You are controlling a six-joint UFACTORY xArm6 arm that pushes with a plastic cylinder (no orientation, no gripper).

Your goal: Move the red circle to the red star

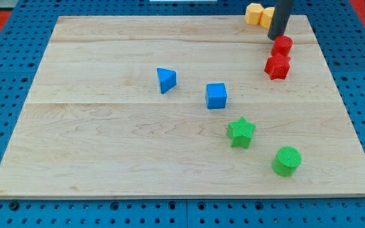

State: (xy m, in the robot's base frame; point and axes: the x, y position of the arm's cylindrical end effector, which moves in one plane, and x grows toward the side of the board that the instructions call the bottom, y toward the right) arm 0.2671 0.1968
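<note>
The red circle (282,45) lies near the view's top right, just above the red star (277,66); the two almost touch. My tip (275,38) is at the lower end of the dark rod, just to the upper left of the red circle and close against it.
Two yellow blocks (259,13) sit at the board's top edge, partly behind the rod. A blue triangle (166,80) and a blue cube (216,95) lie mid-board. A green star (241,132) and a green circle (287,160) lie at lower right. The wooden board (106,139) ends near the red blocks' right.
</note>
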